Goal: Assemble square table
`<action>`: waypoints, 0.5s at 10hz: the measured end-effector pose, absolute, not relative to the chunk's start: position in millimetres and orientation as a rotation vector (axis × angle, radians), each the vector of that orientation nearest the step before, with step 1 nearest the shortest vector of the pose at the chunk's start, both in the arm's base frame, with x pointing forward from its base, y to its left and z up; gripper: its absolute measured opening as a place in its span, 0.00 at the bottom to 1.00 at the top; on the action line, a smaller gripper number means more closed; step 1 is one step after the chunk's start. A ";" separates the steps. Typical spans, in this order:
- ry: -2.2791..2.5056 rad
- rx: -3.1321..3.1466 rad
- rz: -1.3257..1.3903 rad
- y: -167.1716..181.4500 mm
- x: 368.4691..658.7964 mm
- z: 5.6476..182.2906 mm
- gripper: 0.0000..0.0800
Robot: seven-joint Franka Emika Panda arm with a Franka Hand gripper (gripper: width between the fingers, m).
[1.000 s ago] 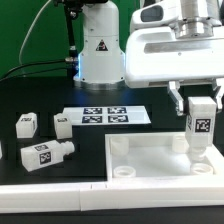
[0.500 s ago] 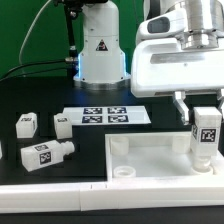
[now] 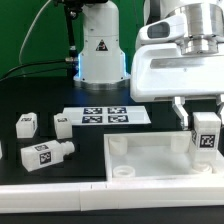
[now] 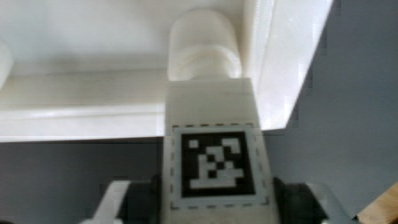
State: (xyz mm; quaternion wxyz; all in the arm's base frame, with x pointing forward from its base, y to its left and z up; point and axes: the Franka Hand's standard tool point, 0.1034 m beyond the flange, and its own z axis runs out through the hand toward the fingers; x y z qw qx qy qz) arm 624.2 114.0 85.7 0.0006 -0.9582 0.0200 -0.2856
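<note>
Gripper is clamped on one leg, held upright over the plate corner at the exterior view's right. Judged progress is early: no leg looks fitted, and all four are left to seat. Only the exterior view shows three loose legs on the table, apart from the plate. The exterior view shows the held leg lined up with a corner socket; contact cannot be told.

No words or numbers are legible. A triangular warning sign marks the arm's base. Coded square tags cover the marker board, held leg and loose legs.
</note>
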 end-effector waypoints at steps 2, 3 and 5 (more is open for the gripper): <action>0.057 -3.014 -0.906 111.7 622.7 79.6 0.36; 0.054 -3.011 -0.920 111.7 623.1 79.2 0.36; 0.049 -3.009 -0.930 111.6 623.5 79.1 0.36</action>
